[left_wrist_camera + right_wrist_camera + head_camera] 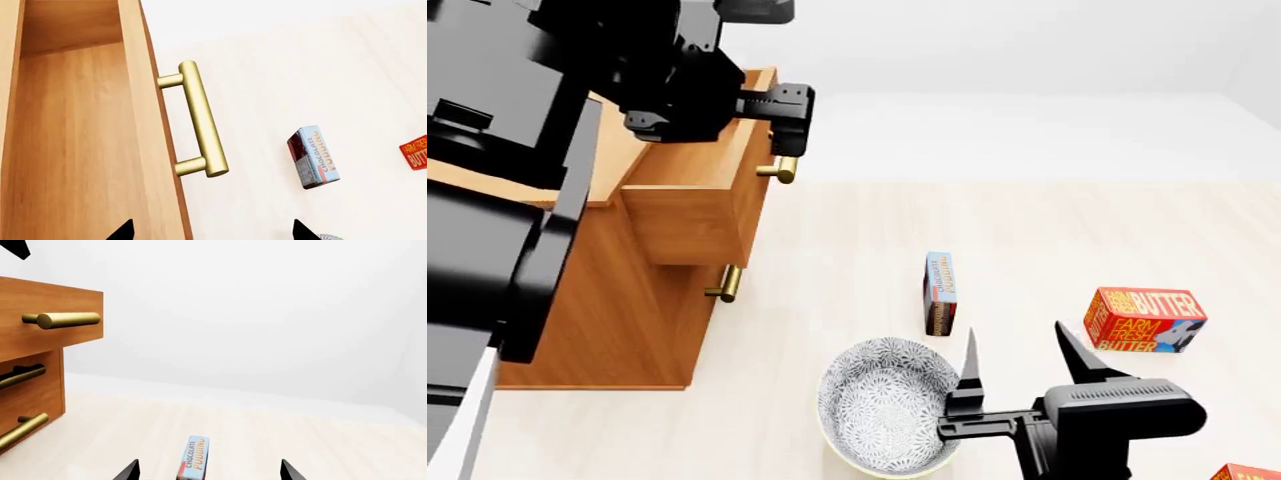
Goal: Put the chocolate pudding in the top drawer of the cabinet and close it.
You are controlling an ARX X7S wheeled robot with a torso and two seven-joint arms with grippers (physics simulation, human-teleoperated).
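Right gripper [1014,355]: spread wide and empty, I judge, hovering near me just right of the bowl, fingers aimed at the pudding.
Left gripper [790,118]: up over the open drawer's front; I see two black tips set apart in its wrist view, so I read it as open, holding nothing.
Chocolate pudding [941,292]: standing on its thin edge on the floor, between the cabinet and the butter box, just beyond the right gripper.
Top drawer [694,205]: pulled out, inside bare, brass handle [200,120] free.
Cabinet [601,310]: far left of the scene.
Bowl [881,405]: close under my right arm.
Butter box [1145,320]: right of the pudding, apart from it.
Risk, tipping: I think a crooked approach knocks the slim box flat, making the pinch harder.
Risk, bowl: a low wrist could shove the bowl.
Risk, drawer: my left arm hangs above the opening and may block the drop.
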